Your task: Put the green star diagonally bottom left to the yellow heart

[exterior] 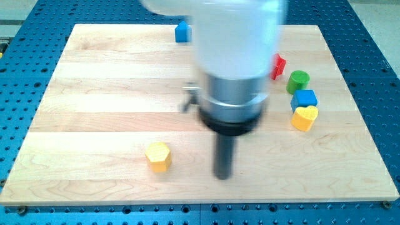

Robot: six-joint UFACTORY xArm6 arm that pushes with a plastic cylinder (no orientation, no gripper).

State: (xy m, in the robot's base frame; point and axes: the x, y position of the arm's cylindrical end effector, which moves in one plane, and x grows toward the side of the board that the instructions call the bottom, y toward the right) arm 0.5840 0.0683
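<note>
Bright, even overhead light, no harsh glare; the wooden board (94, 94) reads pale and clean, slightly washed out toward the far edge. The white arm housing (237, 37) is heavily blurred and overexposed near the view's top, and the dark rod down to my tip (223, 177) is soft-edged too. Blocks such as the yellow hexagon (158, 156) and yellow heart (304, 117) stay fairly sharp, with only small, faint shadows.

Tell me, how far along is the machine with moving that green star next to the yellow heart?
Nothing looks done yet. The yellow heart sits at the view's right, just below a blue block and a green cylinder. No green star shows; the arm may be hiding it. My tip is moving just over bare wood, right of the yellow hexagon, touching no block. The whole push remains.
</note>
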